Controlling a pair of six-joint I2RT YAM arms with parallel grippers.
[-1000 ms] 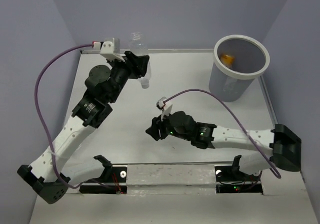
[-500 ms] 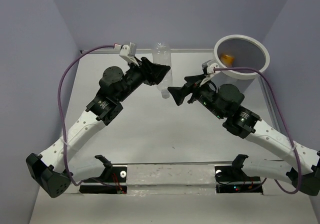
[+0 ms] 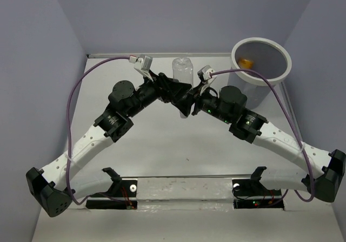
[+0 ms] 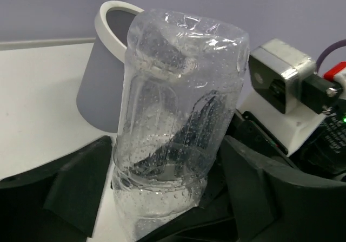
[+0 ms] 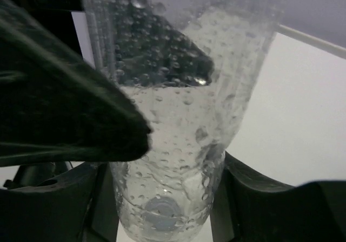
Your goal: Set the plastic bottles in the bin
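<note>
- Bench (image 3: pixel 135 161): white surface carrying both arm bases at the near edge and the bin at the far right corner.
- Left arm (image 3: pixel 92 139): reaches diagonally from the near left corner toward the middle of the far edge, elbow raised, wrist aimed right.
- Right arm (image 3: pixel 270 139): mirrors it from the near right corner, forearm aimed left, so the two wrists meet nose to nose.
- Bin (image 3: pixel 288 63): stands upright, mouth open, to the right of the meeting point. It is well apart from the bottle, on the right arm's side.
- Clear bottle (image 3: pixel 182 71): held off the bench between the wrists. The long axis is roughly upright, wide base uppermost and cap downward, wet with droplets inside.
- Left gripper (image 3: pixel 180 93): is letting go of the clear bottle (image 4: pixel 178 117) at its lower body, one finger beside each flank.
- Right gripper (image 3: pixel 189 105): fingers are spread either side of the bottle's neck end (image 5: pixel 162 198) and close to it. Whether they press it I cannot tell.
- Judgement: a hand-over is in hand; the right arm is nearer the bin and must carry rightward.
- Orange bottle (image 3: pixel 246 63): lies inside the bin.
</note>
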